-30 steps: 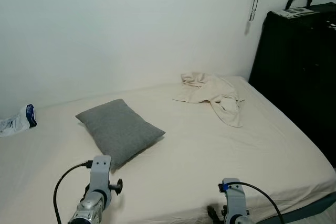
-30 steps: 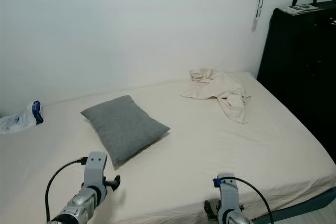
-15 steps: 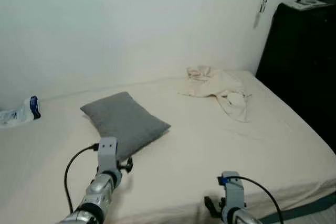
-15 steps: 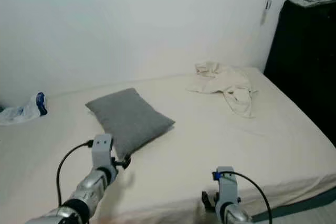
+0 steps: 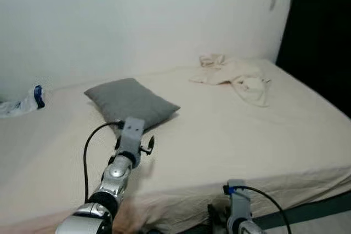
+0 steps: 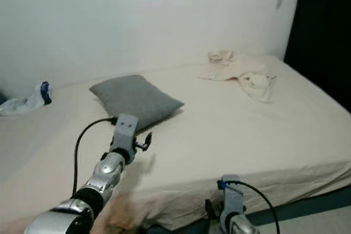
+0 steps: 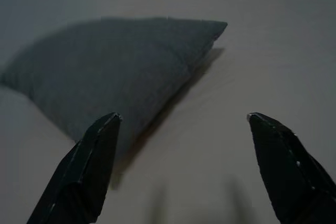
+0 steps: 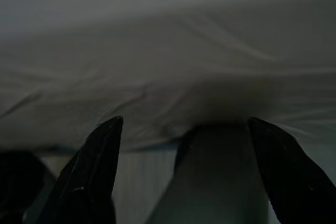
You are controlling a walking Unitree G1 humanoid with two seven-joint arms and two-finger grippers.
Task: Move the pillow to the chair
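So the grey pillow (image 5: 130, 102) is lying flat on the bed (image 5: 230, 135), over toward the robot's left and back near the white wall (image 5: 137, 15); nothing's gripping it, it's just resting on the cream sheet. The left arm is reaching out over the bed with the left gripper (image 7: 184, 129) sitting just short of the pillow's near edge; in the left wrist view its two black fingers (image 7: 86, 166) are spread wide apart with the pillow straight in front of them, not touching it as far as I can see. The right gripper (image 8: 184, 129) is hanging low at the bed's front edge; its fingers (image 8: 94, 171) are standing well apart too, with nothing between them, pointing at the wrinkled sheet draping over the side of the mattress. Other stuff lying around: a crumpled beige cloth (image 5: 237, 76) sitting on the far right part of the bed, well apart from the pillow; a plastic bag with some blue on it (image 5: 24, 102) by the wall on the far left; a tall black thing (image 5: 321, 36) standing beside the bed on the right, can't tell what it is; both eye views are looking a bit blurry.
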